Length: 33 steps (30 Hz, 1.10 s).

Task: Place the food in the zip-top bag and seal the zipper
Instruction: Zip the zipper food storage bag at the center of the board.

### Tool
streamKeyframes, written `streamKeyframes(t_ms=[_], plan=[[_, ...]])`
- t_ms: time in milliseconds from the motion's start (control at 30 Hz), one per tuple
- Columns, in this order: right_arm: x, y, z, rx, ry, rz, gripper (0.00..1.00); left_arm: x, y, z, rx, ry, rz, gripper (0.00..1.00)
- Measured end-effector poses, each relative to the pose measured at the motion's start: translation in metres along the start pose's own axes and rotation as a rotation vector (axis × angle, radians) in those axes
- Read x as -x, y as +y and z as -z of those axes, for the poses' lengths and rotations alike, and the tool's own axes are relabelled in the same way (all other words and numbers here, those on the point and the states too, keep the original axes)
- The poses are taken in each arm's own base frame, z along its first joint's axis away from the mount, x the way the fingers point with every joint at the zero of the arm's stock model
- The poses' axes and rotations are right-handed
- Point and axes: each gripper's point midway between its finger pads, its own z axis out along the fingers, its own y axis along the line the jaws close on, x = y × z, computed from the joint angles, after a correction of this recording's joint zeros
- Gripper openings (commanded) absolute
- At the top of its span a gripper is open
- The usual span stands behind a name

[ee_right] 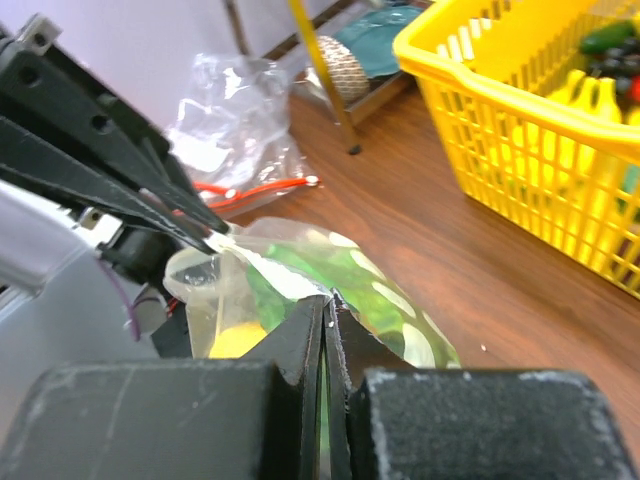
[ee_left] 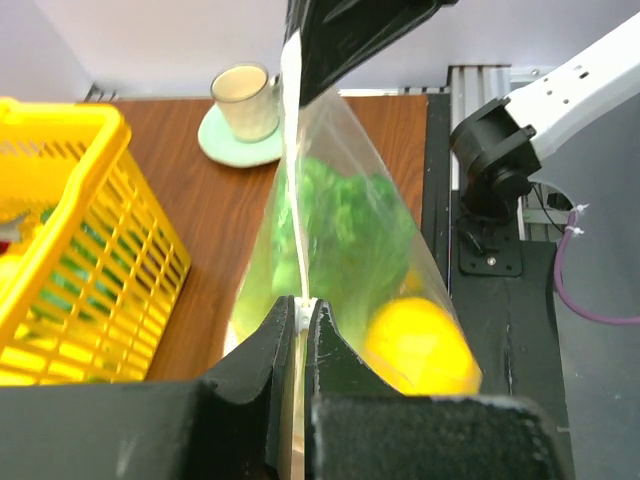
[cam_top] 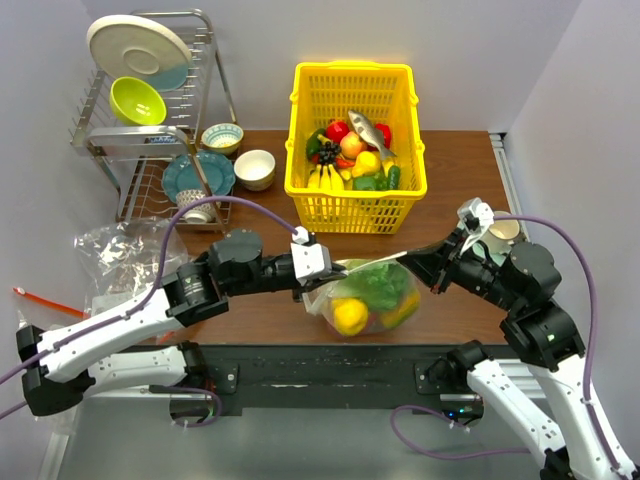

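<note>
Two black grippers are closed on the mouth of the clear, white-dotted zip-top plastic bag (cam_top: 365, 300), one at each end. The left gripper (ee_left: 303, 305) is clamped on one end of the thin clear press-seal zipper strip (ee_left: 292, 200). The right gripper (ee_right: 327, 300) is pinched shut on the opposite end, so that the strip is drawn into a straight line between them.

The bag is held over the near edge of the brown wooden table (cam_top: 470, 180), in front of the yellow plastic lattice basket (cam_top: 300, 150). Whether its bottom rests on the table cannot be told. A leafy green toy lettuce (cam_top: 385, 285) and a round yellow toy piece (cam_top: 350, 315) are seen inside it.

Sealing appears to be the step in hand. It would probably be done best if the strip were held taut by one gripper while the other is run along it with firm, even pressure. The lettuce should be kept below the seal line, since a leaf caught in the track would likely leave a gap.
</note>
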Motion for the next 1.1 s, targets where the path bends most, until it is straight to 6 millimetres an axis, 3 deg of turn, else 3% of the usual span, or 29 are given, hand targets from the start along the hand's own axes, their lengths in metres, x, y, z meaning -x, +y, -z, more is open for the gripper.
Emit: streamKeyframes(t_ms=[533,800,1100], plan=[[-0.007,-0.033,0.004,-0.192,0.019,-0.025,0.00,-0.039,0.005,0.024,0.094,0.158,0.097,0.00],[-0.011,-0.046,0.006,-0.267,0.037,-0.031,0.00,-0.059,0.008,0.025,0.126,0.273,0.134,0.00],[-0.009,-0.057,0.009,-0.328,0.025,-0.026,0.00,-0.055,0.010,0.035,0.164,0.261,0.162,0.00]])
